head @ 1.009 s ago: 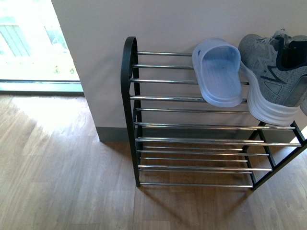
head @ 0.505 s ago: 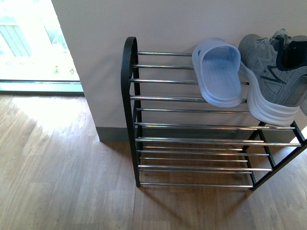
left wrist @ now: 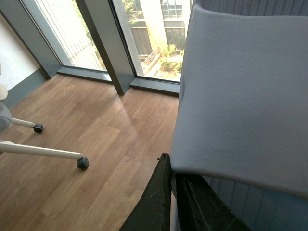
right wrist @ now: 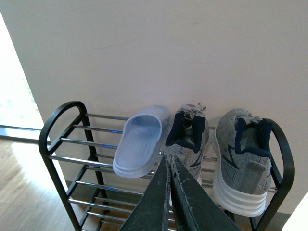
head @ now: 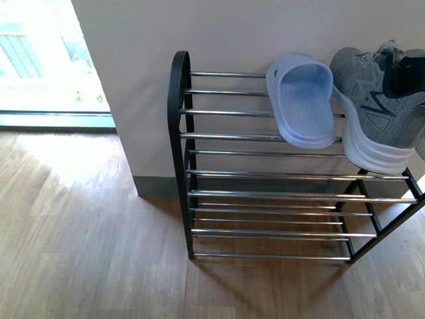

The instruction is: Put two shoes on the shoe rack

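Nothing's moved: slide (head: 302,100) sits on the rack (head: 265,173), sneaker (head: 378,100) at its 3 o'clock. Right pincer (right wrist: 169,166) closed, empty; left pincer (left wrist: 172,173) closed on another slide (left wrist: 245,96).

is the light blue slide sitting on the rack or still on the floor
On the rack. The pale-blue slide lies sole-down across the chrome rods of the shoe rack's top tier, beside a grey sneaker.

Bright room w/ wood floor and big windows

Plain off-white wall (head: 239,33) w/ a grey baseboard (head: 156,186) along the bottom, light brown wood plank floor (head: 80,246), sun pouring in thru a floor-level window (head: 46,60) on the left. Left wrist view: tall windows w/ dark frames (left wrist: 103,43), buildings + greenery outside, a white chair base on casters (left wrist: 48,151), and a grey-blue slide up close.
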Tool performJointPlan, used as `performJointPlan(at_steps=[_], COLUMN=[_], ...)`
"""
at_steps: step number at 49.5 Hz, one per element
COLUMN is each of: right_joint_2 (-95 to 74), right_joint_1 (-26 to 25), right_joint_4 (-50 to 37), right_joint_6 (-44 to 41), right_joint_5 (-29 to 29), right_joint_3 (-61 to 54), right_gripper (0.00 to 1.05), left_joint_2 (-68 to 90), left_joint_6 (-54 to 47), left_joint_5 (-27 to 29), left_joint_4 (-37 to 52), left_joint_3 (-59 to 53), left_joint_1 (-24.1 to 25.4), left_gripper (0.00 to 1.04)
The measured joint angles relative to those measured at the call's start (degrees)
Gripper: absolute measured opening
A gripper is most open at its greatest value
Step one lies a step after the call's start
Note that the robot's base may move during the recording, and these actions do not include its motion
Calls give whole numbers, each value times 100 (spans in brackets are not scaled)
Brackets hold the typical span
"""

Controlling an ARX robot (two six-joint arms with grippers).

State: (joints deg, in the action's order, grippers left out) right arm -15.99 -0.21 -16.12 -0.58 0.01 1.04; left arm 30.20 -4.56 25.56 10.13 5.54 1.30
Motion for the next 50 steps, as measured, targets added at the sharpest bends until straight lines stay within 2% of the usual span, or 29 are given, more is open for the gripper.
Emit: performJointPlan(at_steps=[24,27,29,44,45,50], right_joint_2=[619,1156,1443,1565,1563,1565], right_joint_1=[0,0,0,0,0,0], right_joint_4=[623,1362,1550,1593,1593,1593], right_joint_6=[0,0,-2,0,-4,-2], right_joint_5=[0,-9,-2,0,0,0], right_joint_3=[0,0,0,0,0,0], right_gripper=[2,2,2,2,2,22], left_joint_2=[0,0,0,0,0,-2], left_joint_6=[0,0,0,0,0,4], left_joint_5=[0,-2,0,-2,-2,-7], left_joint_4=[0,-2,0,-2,-2,-2], left_joint_3=[0,0,0,0,0,0], left_joint_1=[0,0,0,0,0,0], left_gripper=[2,2,2,2,2,2])
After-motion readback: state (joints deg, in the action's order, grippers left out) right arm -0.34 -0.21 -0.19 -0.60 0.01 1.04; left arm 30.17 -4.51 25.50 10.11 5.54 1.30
